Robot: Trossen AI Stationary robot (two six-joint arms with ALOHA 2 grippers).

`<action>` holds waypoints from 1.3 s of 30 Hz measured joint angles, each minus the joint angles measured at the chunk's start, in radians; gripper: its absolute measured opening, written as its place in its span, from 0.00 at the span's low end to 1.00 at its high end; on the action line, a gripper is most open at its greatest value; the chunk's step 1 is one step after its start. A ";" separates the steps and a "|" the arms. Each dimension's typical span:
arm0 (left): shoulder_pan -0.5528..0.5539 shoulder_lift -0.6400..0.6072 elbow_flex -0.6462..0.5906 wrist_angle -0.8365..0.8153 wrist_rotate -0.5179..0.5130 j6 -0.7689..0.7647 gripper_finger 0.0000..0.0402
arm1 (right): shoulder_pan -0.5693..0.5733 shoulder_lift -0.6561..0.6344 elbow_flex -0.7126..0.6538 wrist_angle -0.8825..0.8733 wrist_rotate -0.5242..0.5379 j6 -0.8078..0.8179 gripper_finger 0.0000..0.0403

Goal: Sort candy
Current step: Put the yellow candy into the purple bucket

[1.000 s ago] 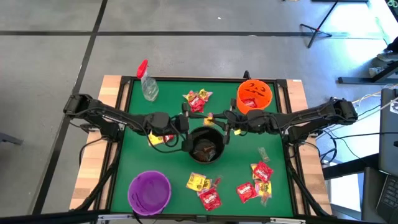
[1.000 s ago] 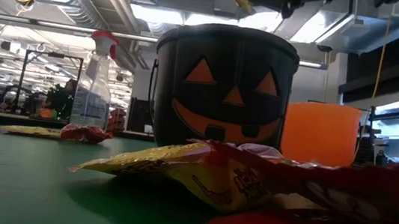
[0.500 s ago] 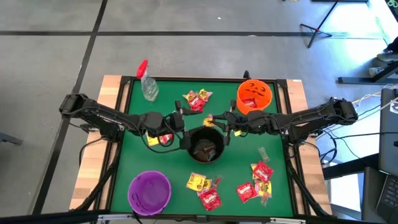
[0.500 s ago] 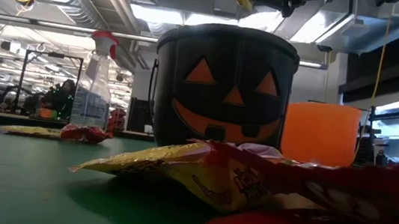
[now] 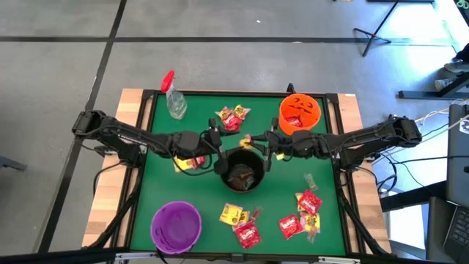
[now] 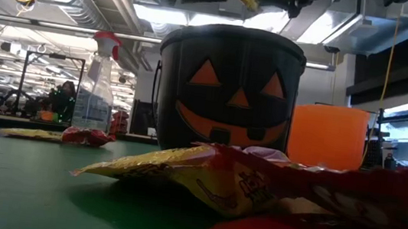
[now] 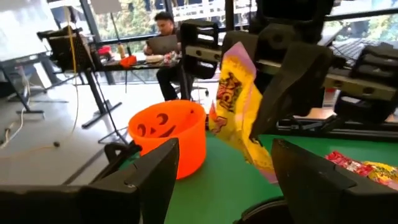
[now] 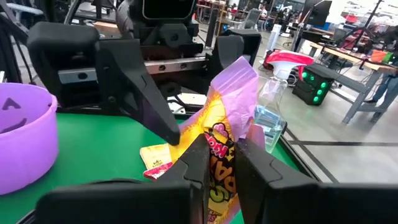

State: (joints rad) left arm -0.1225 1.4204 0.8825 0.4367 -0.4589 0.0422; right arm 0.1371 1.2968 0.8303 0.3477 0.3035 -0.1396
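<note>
Right gripper [image 5: 251,141] clamped on yellow candy packet [image 8: 219,148] above black bucket [image 5: 242,171], left gripper [image 5: 218,144] spread alongside.

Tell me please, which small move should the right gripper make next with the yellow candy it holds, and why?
Probably it should open over the black bowl. The right gripper is shut on a yellow candy packet at that bowl's far rim, and the left gripper, open, faces it across the rim. Whether yellow belongs in this bowl I cannot confirm; its contents look dark.
</note>
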 joint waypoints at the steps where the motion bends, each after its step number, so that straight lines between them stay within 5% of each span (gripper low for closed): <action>1: 0.003 0.000 0.000 0.000 0.008 -0.007 0.60 | 0.000 0.000 0.000 0.000 0.000 0.001 0.13; 24: 0.006 0.000 0.000 -0.036 0.083 -0.009 0.03 | 0.000 0.000 0.000 0.002 -0.002 0.004 0.13; 39: 0.001 0.000 -0.001 -0.036 0.053 0.019 0.00 | 0.000 -0.001 0.000 0.001 -0.002 -0.025 0.20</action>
State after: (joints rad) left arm -0.1217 1.4204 0.8818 0.4004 -0.4062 0.0610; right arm 0.1375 1.2957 0.8303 0.3485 0.3019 -0.1642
